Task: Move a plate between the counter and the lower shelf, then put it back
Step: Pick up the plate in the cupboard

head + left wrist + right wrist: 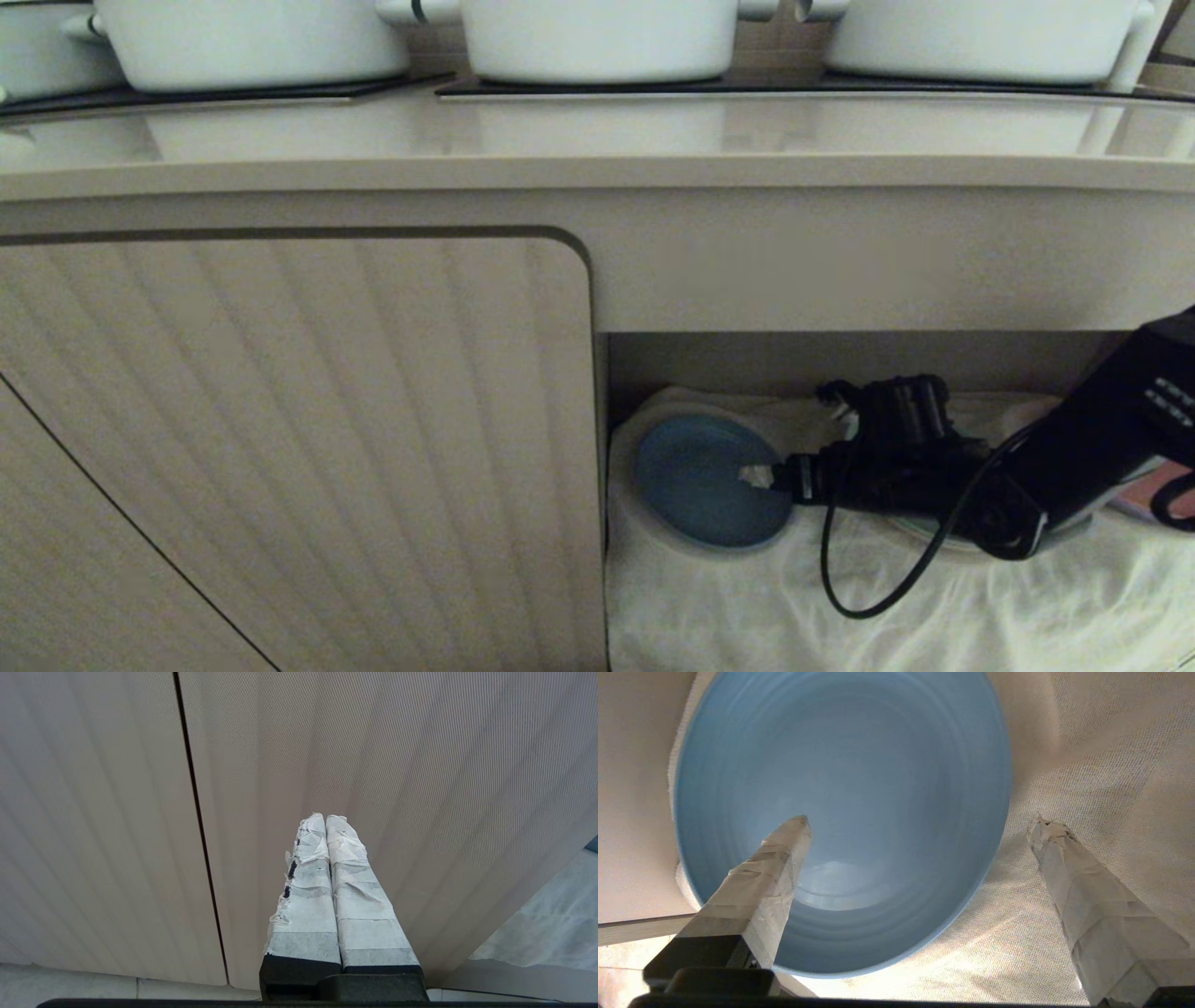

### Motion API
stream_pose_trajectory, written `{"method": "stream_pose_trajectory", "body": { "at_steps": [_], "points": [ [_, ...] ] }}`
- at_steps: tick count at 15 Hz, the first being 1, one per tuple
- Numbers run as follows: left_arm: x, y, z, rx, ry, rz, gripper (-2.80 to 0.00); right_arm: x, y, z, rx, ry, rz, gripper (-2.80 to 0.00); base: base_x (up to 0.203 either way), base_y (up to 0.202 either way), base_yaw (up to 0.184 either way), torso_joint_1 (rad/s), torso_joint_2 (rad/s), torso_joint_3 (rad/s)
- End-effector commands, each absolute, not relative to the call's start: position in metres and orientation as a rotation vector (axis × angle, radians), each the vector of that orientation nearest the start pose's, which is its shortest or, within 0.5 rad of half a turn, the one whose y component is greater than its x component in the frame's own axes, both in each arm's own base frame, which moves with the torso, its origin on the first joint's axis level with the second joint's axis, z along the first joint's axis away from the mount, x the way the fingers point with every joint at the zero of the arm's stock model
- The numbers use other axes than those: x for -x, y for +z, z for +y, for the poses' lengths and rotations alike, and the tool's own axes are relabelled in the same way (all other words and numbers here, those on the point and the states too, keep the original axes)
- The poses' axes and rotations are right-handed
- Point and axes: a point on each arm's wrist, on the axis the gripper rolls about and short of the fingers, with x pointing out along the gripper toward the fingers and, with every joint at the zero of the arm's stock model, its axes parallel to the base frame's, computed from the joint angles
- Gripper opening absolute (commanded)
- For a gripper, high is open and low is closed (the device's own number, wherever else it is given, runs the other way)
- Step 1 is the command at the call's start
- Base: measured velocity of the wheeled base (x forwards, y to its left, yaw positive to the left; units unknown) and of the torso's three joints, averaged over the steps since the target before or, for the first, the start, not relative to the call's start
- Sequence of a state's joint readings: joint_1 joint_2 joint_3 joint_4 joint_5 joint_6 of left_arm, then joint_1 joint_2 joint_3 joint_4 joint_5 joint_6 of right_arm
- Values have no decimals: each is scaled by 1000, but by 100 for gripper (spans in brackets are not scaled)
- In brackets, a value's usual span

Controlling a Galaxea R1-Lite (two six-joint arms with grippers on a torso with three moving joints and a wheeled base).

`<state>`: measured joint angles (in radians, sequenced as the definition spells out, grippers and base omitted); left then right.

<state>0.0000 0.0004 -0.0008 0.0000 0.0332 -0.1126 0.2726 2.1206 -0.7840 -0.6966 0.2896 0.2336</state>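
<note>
The plate (695,485) is being carried flat by the white cloth (747,607) of the lower shelf (840,359), at the left end of the recess, just beside the left wall. The right tool (758,476) is being held inside the recess with its jaws spread wide and nothing gripped. In the right wrist view, one taped finger (784,844) is being positioned over the plate (878,788), while the other finger (1055,844) is being positioned over the cloth (1101,756) outside the rim. Whether a finger is touching the plate cannot be told. A black cable (868,597) is being draped from the arm onto the cloth. The left tool (325,821) is being kept parked, fingers pressed together, facing the ribbed cabinet door (299,439). Above, white pots (597,37) are being supported by the tabletop (597,140).
</note>
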Motion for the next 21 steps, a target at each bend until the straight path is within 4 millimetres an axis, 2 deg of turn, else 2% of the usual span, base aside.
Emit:
{"method": "stream_pose_trajectory", "body": {
  "at_steps": [1,8,21],
  "points": [
    [23,75,1,114,34,-2,-280,-337,46,103,-224,474,696,0,0,0,0,0,0,0],
    [23,75,1,114,34,-2,-280,-334,33,119,-209,509,736,0,0,0,0,0,0,0],
    [23,76,1,114,34,-3,-280,-345,25,117,-210,492,734,0,0,0,0,0,0,0]
  ]
}}
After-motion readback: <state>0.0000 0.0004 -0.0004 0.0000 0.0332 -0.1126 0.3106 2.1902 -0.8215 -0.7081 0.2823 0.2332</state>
